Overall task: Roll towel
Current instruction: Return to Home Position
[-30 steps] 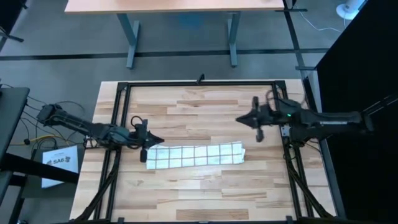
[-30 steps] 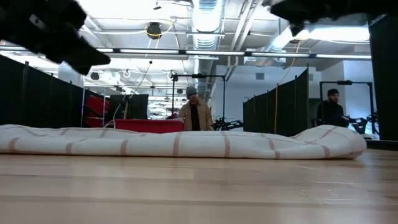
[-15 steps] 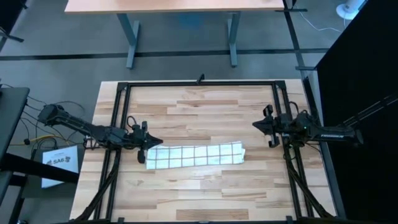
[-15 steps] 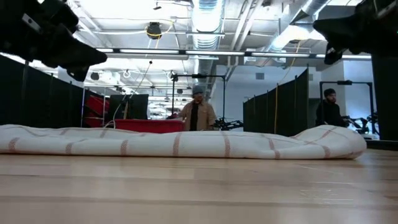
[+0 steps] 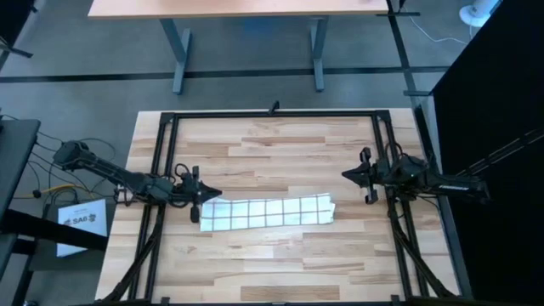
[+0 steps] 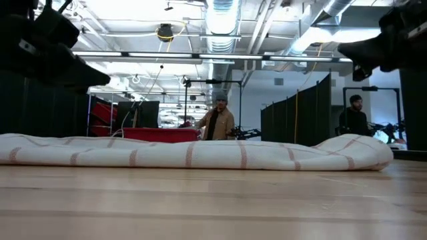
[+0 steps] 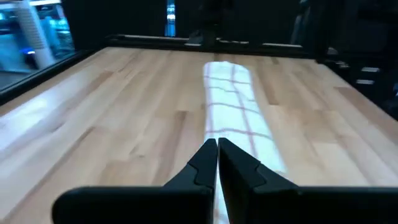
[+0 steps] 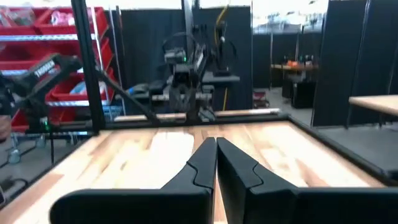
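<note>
From above, a pale plank tabletop (image 5: 280, 144) sits inside a black frame (image 5: 212, 114) on a grey floor. A second, lighter desk (image 5: 212, 7) stands beyond it, and a white printed sheet (image 5: 78, 223) lies off the left side. The towel (image 5: 265, 212) lies across the middle of the tabletop as a long narrow band, white with a dark grid, running left to right at a slight slant. The left end effector (image 5: 214, 194) points at the towel's left end, just beside it. The right end effector (image 5: 346, 174) is near the right edge, well apart from the towel.

At tabletop height, the towel is a low, soft ridge spanning almost the whole width, with its right end bulging a little. Both arms hang dark above it at the upper corners, clear of the cloth. Behind is a lit hall with black partitions, a person in a tan jacket (image 6: 219, 123) and another person (image 6: 355, 117) farther right.

From the left wrist, the fingers (image 7: 200, 163) are pressed together, holding nothing, and the towel stretches away just ahead of them.

From the right wrist, the fingers (image 8: 200, 163) are likewise pressed together over bare planks. The left arm is across the tabletop, and red bins (image 8: 37, 37) are shelved to one side.
</note>
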Available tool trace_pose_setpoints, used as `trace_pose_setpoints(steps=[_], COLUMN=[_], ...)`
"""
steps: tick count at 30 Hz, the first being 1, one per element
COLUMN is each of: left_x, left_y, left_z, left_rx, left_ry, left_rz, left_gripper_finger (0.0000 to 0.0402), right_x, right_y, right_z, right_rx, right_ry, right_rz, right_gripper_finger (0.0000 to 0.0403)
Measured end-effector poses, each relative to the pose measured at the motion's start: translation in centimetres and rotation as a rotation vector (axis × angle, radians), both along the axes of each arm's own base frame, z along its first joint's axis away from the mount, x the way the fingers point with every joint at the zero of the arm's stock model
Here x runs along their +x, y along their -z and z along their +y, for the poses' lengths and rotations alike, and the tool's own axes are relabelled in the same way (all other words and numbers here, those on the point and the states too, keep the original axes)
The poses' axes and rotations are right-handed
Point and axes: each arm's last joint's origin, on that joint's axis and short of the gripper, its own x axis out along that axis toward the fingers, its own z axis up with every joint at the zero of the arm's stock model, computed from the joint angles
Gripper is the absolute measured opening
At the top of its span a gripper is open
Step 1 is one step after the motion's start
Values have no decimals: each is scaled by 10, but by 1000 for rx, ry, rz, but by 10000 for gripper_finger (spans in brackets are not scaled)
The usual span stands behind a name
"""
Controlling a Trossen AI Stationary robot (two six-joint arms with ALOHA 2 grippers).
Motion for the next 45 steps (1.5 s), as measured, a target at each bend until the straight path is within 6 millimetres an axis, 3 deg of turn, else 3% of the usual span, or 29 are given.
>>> trace_pose_setpoints(steps=[12, 26, 35, 45], left_x=[-15, -17, -16, -22], left_y=[-8, -14, -11, -18], left_z=[5, 25, 37, 43], left_rx=[35, 136, 106, 123], left_ry=[95, -48, -5, 24], left_rz=[-63, -118, -89, -176], left_gripper_finger=[0, 0, 0, 0], right_x=[0, 0, -1, -1], right_y=[5, 5, 5, 6], right_z=[0, -4, -7, -8], right_rx=[25, -11, -33, -33], right_ry=[1, 42, 75, 81], right_rz=[51, 52, 57, 60], right_gripper_finger=[0, 0, 0, 0])
